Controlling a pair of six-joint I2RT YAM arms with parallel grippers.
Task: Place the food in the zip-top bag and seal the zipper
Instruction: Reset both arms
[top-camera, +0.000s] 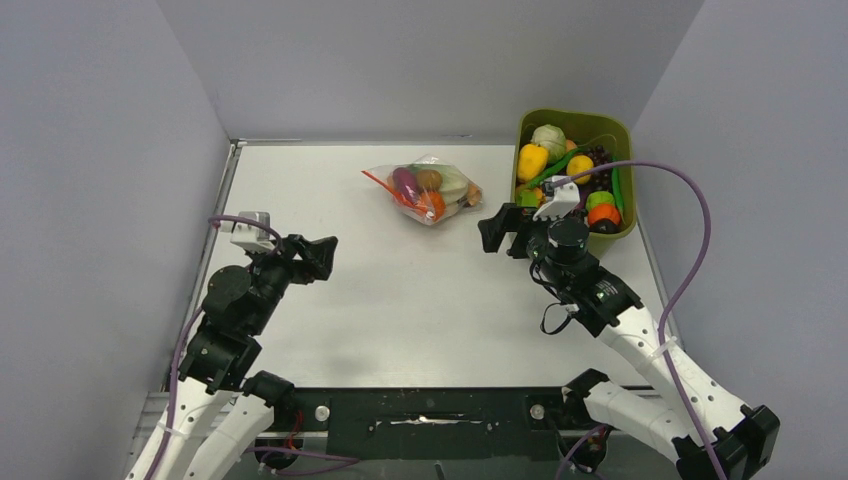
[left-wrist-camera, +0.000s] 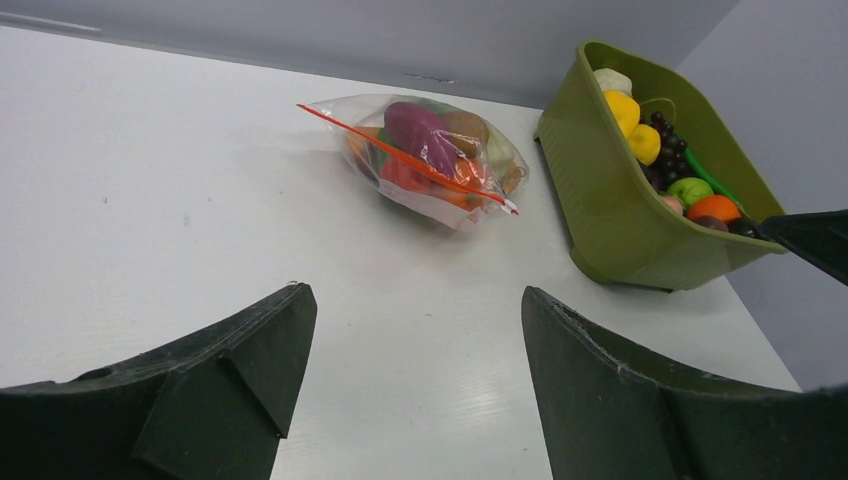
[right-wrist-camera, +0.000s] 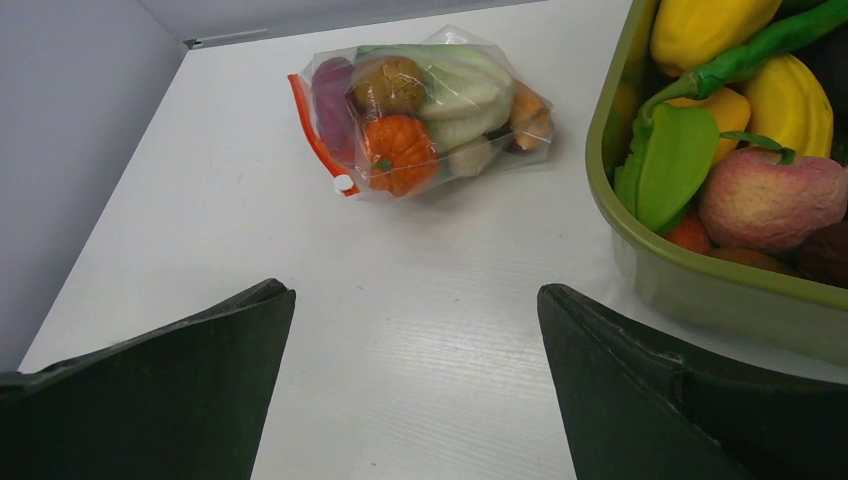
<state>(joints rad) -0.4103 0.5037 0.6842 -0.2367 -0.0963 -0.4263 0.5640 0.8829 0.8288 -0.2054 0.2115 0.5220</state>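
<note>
White tabletop (top-camera: 400, 320) and plain grey walls frame the scene. Our left gripper (top-camera: 316, 256) hangs high over the table's left side with its jaws spread wide. The wrist view shows only bare table between its dark fingers (left-wrist-camera: 220, 390). Our right gripper (top-camera: 497, 232) is open wider and equally empty, poised just beside the near corner of the olive-green tub (top-camera: 522, 150). We judge the tub sits on that side so that this arm can do the picking.

Both grippers point toward the zip-top bag (top-camera: 428, 190), which lies on its side at the far middle of the table. It is well apart from the left gripper, nearer the right, and just beside the tub; we cannot tell whether it touches it. Food is packed inside it: an orange toy pumpkin (right-wrist-camera: 400, 150), a purple piece (right-wrist-camera: 333, 100), a brown one and some pale green.

The zipper (right-wrist-camera: 315, 132) runs as one straight orange-red line along the bag's end away from the tub, with a white slider (right-wrist-camera: 343, 183) at its near tip. To us the mouth looks closed, though the seal cannot be confirmed along its full length.

More toy food fills the tub, including a yellow pepper (right-wrist-camera: 700, 25) and a green chilli (right-wrist-camera: 760, 45).
</note>
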